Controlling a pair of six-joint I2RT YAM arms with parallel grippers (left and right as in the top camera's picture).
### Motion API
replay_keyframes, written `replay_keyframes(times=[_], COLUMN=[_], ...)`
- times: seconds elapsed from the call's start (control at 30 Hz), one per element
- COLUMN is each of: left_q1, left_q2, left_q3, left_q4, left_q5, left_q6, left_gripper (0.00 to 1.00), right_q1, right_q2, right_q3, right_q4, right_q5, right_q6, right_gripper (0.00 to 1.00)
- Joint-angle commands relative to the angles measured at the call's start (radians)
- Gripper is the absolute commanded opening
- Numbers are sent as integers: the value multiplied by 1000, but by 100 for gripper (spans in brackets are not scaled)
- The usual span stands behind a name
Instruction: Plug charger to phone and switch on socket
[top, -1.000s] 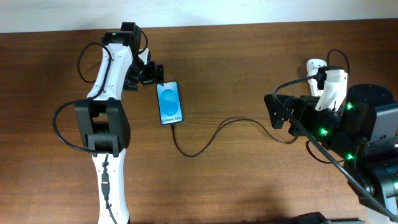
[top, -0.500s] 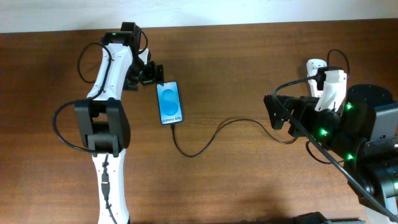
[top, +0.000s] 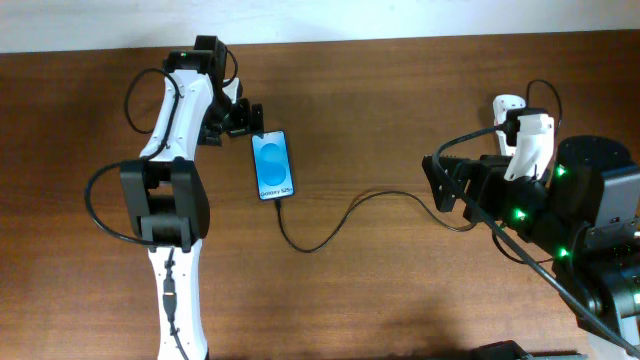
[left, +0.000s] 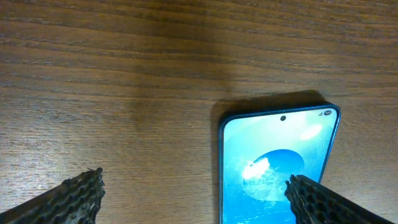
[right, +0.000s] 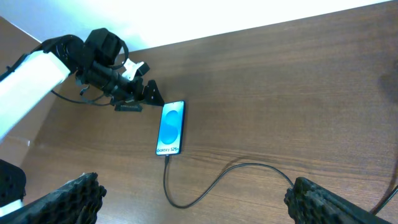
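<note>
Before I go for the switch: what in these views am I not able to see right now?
1. Socket: in the overhead view only one white end shows. The right arm hides the rest, switches included.
2. Charger tip at the phone: too small in the overhead and right wrist views to judge seating. The left wrist frame cuts off that end.
3. Charger's far end: in the overhead view it runs under the right arm.

The only legible text is on the phone (top: 273, 165): small white lettering, "Galaxy S25", at the lower end of its blue screen; in the right wrist view the same line can be read too.
</note>
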Motion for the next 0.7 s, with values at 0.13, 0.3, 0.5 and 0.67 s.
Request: replay_keyframes(times=[0.13, 0.3, 0.5, 0.67], left_q1=[6, 6, 6, 6], left_q2=[16, 16, 16, 16], left_q3=[15, 16, 16, 16], left_q4=[-1, -1, -1, -1], left_q5=[-11, -11, -11, -11], left_q6=[-1, -1, -1, -1], left_gripper=[99, 99, 99, 99], right_q1=[-2, -2, -3, -8], right_q2=[-3, -3, 8, 11], right_q3=[15, 15, 15, 33], right_q4=[-3, 20, 86, 164], right_q5=[-13, -8, 95, 189], right_q6=[-18, -18, -17, -14], right_gripper=[98, 98, 98, 98])
